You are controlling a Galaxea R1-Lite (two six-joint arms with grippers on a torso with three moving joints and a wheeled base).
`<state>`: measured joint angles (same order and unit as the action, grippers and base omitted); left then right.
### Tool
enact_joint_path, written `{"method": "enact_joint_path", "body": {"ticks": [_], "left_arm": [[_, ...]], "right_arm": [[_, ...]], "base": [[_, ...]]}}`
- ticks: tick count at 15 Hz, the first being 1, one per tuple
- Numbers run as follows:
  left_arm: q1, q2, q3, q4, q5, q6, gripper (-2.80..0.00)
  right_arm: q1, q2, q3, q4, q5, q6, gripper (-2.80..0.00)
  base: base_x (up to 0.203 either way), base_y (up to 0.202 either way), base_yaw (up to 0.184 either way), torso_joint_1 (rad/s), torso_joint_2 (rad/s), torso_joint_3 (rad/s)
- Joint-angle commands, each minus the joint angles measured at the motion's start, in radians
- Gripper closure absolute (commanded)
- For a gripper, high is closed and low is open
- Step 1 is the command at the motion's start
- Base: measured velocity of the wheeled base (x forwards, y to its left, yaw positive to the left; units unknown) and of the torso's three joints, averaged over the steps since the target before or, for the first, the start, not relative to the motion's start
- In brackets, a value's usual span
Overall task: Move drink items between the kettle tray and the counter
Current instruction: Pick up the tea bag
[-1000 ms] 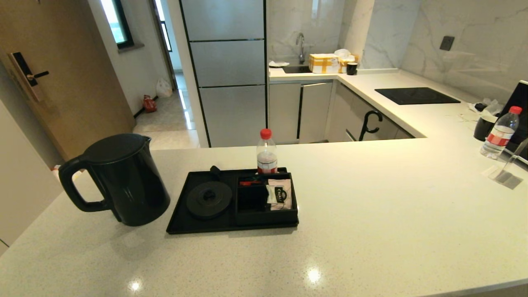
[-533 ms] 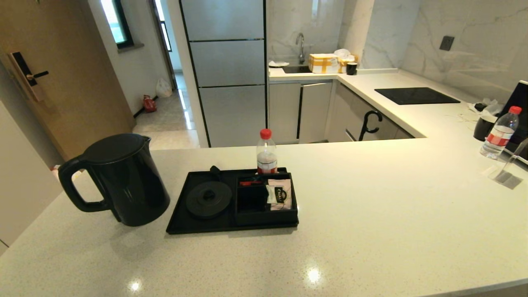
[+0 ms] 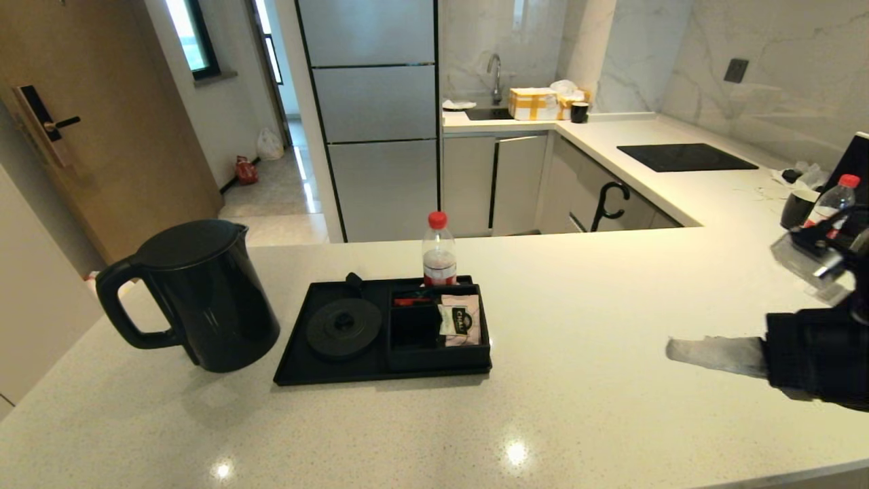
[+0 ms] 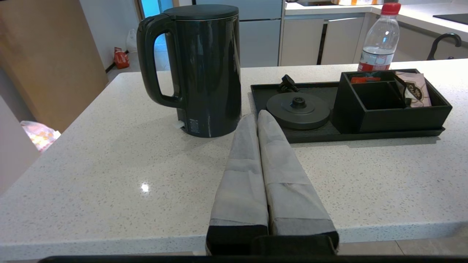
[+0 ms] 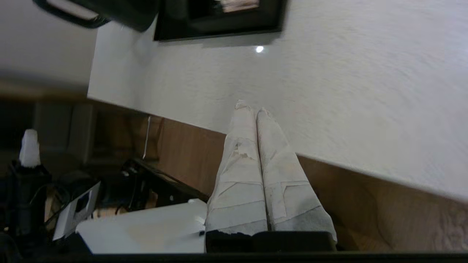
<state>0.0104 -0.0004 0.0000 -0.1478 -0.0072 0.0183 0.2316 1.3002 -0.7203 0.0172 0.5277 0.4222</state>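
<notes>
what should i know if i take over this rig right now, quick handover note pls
Right gripper: shut, empty, over the counter at its right side, well clear of the tray.
Left gripper: shut, empty, near the counter's front edge, pointing at the gap between kettle and tray.
Kettle: upright on the counter, left of the kettle tray, off its round base.
Pink sachet: in the right compartment of the tray's boxed section.
A red-capped bottle stands on the tray, at its back.
Done: nothing is held; the kettle is on the counter.
Left: the sachet has not left the tray.
</notes>
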Motion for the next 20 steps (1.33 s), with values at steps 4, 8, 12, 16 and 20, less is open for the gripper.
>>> {"method": "enact_joint_path", "body": {"ticks": [4,8,12,16,20], "left_arm": [[0.0,0.0,0.04,-0.001,0.0,0.0,0.0],[0.0,0.0,0.04,-0.001,0.0,0.0,0.0],[0.0,0.0,0.04,-0.001,0.0,0.0,0.0],[0.0,0.0,0.04,-0.001,0.0,0.0,0.0],[0.0,0.0,0.04,-0.001,0.0,0.0,0.0]], "right_arm": [[0.107,0.248,-0.115,-0.08,-0.008,0.021,0.0],[0.214,0.33,-0.2,-0.079,-0.125,0.003,0.0],[0.307,0.448,-0.243,-0.101,-0.293,-0.042,0.0],[0.384,0.543,-0.288,-0.155,-0.36,-0.07,0.0],[0.421,0.584,-0.331,-0.172,-0.367,-0.069,-2.8]], "base": [[0.0,0.0,0.0,0.0,0.0,0.0],[0.0,0.0,0.0,0.0,0.0,0.0],[0.0,0.0,0.0,0.0,0.0,0.0],[0.0,0.0,0.0,0.0,0.0,0.0],[0.0,0.0,0.0,0.0,0.0,0.0]]}}
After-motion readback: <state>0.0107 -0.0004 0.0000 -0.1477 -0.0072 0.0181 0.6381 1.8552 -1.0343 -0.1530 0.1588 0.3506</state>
